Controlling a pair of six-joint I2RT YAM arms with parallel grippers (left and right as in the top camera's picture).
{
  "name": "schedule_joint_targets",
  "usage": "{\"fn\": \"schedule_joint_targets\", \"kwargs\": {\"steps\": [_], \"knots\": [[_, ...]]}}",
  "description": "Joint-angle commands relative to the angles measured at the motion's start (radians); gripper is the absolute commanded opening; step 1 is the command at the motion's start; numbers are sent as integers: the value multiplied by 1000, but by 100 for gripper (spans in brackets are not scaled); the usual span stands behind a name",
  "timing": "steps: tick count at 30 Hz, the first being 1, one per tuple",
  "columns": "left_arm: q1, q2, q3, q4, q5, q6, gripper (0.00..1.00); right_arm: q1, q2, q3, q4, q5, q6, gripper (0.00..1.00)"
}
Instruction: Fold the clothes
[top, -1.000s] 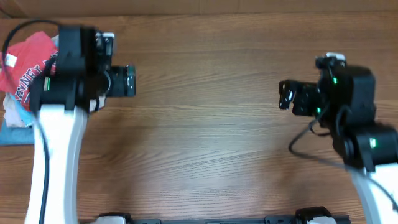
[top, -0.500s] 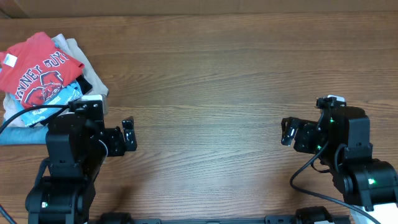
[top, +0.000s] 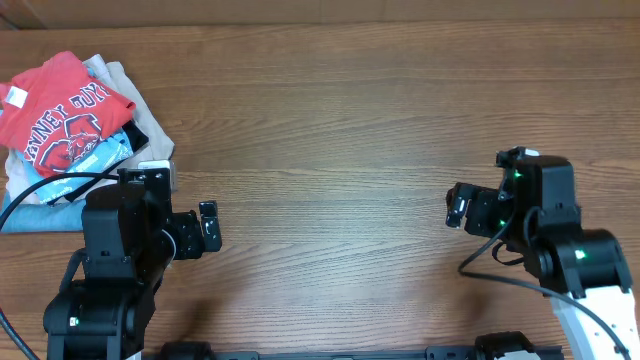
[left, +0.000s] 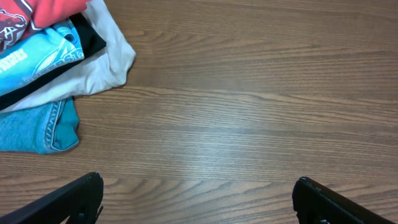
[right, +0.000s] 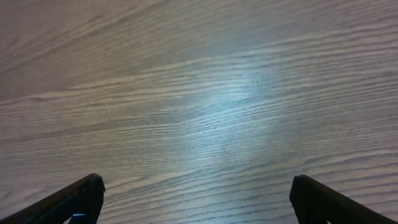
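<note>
Seemingly folded, the red T-shirt (top: 58, 108) tops a garment pile (top: 122, 80).

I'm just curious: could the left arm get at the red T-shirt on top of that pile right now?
Probably yes. The red T-shirt lies uncovered atop the pile, and the left gripper nearby is open and empty, though pointing away.

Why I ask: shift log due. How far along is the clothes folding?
Done, apparently: the red T-shirt lies folded atop the garment stack. In hand: nothing; the left end effector and right end effector hang open and empty over the table. Left: no unfolded clothing shows in these views.
</note>
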Motion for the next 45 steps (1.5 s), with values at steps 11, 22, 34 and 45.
{"fn": "schedule_joint_targets", "kwargs": {"steps": [11, 22, 34, 45], "knots": [[6, 3, -7, 1, -7, -11, 100, -2, -325, -238, 338, 40, -64, 100], [6, 3, -7, 1, -7, -11, 100, -2, -839, -546, 425, 43, -64, 100], [6, 3, -7, 1, -7, -11, 100, -3, -981, -751, 745, 43, -162, 100], [6, 3, -7, 1, -7, -11, 100, -3, -981, -983, 1069, 31, -156, 100]]}}
